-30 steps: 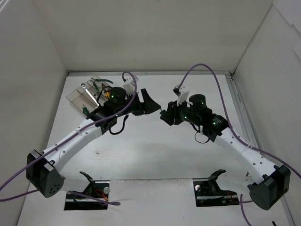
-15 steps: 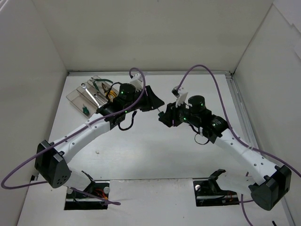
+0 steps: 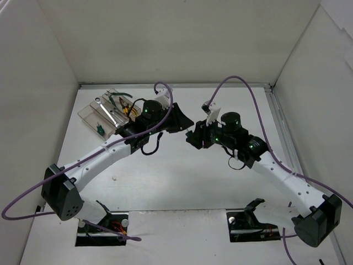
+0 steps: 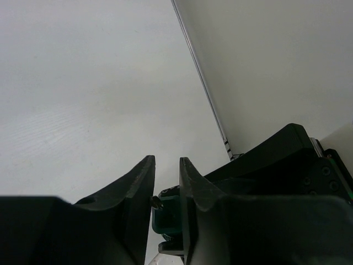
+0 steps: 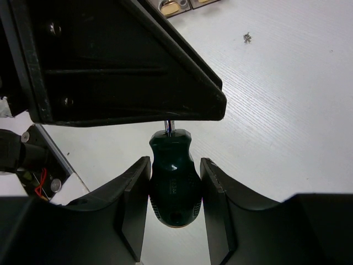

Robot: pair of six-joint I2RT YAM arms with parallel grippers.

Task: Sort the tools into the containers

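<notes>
- On the top camera I see the left pincer (image 3: 186,122) and the right pincer (image 3: 194,136) meeting tip to tip above the middle of the white desk (image 3: 165,182). The clear plastic three-part bin (image 3: 87,114) sits at the far left. It holds a silver wrench (image 3: 103,112), green-handled pliers (image 3: 118,100) and yellow-handled pliers (image 3: 128,110). I cannot tell which compartment each one lies in.
- On the left wrist camera, the two black fingers stand with only a slim gap between them. Low in that gap I see the metal tip of a stubby screwdriver with a dark green plastic handle (image 4: 166,212). I cannot tell whether the fingers pinch it.
- On the right wrist camera, the right pincer is clamped on the screwdriver's handle, one finger on each side, and holds it off the desk. The steel shaft disappears behind the left pincer's black body.
</notes>
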